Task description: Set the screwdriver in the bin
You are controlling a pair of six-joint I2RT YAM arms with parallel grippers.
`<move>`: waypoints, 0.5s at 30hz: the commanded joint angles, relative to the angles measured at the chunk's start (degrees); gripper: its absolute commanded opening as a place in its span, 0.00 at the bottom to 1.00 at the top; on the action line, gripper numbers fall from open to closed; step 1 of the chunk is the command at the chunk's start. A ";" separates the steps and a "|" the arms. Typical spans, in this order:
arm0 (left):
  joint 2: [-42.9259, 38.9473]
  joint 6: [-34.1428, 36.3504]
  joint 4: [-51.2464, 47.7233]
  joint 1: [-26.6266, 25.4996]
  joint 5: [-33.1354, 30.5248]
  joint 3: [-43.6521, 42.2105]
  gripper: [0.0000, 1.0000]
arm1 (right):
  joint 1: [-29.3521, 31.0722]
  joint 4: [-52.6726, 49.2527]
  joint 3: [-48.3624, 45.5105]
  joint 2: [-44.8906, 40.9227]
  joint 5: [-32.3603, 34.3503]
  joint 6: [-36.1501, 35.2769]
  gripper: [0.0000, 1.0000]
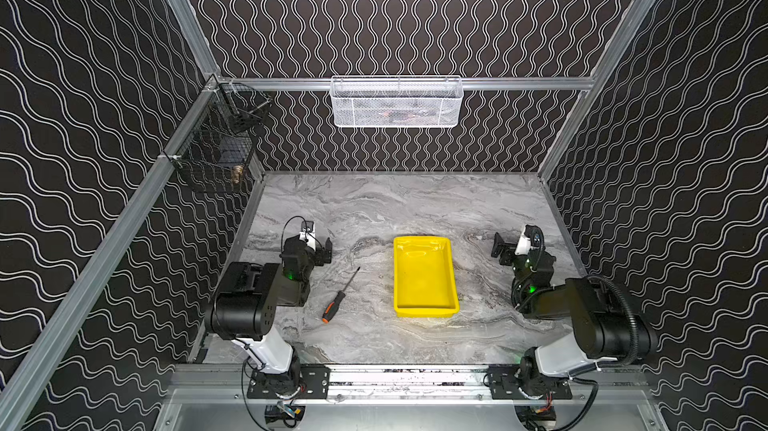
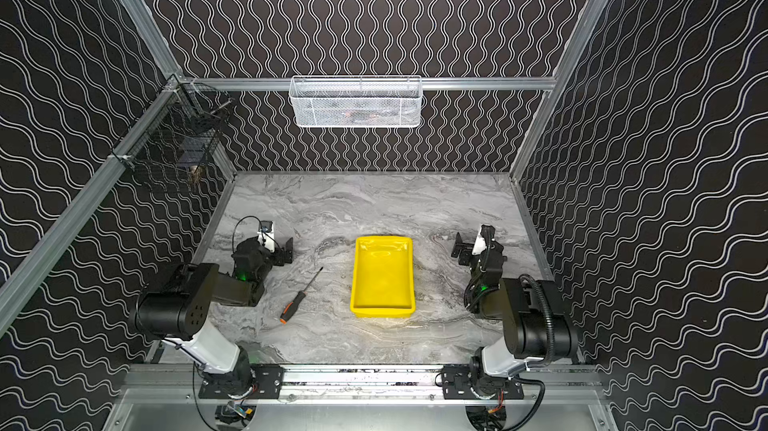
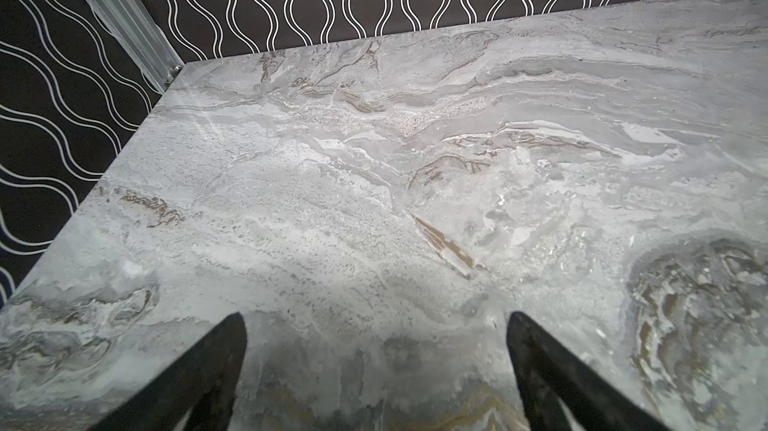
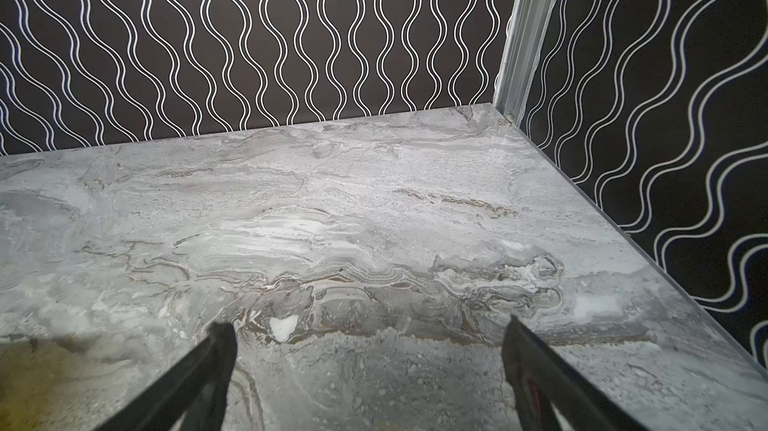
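The screwdriver, with a black and orange handle and thin dark shaft, lies flat on the marble table, left of the bin in both top views. The bin is a yellow tray near the table's middle, with nothing in it. My left gripper hovers open behind and left of the screwdriver, apart from it. My right gripper stands open right of the bin. Both wrist views show only bare marble between the fingers.
A white mesh basket hangs on the back wall rail. A black wire basket hangs on the left wall. Patterned walls close in the table on three sides.
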 commanded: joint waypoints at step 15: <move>-0.21 0.41 1.05 -0.03 0.52 -0.09 0.99 | -0.05 1.17 0.32 0.04 0.02 0.14 0.99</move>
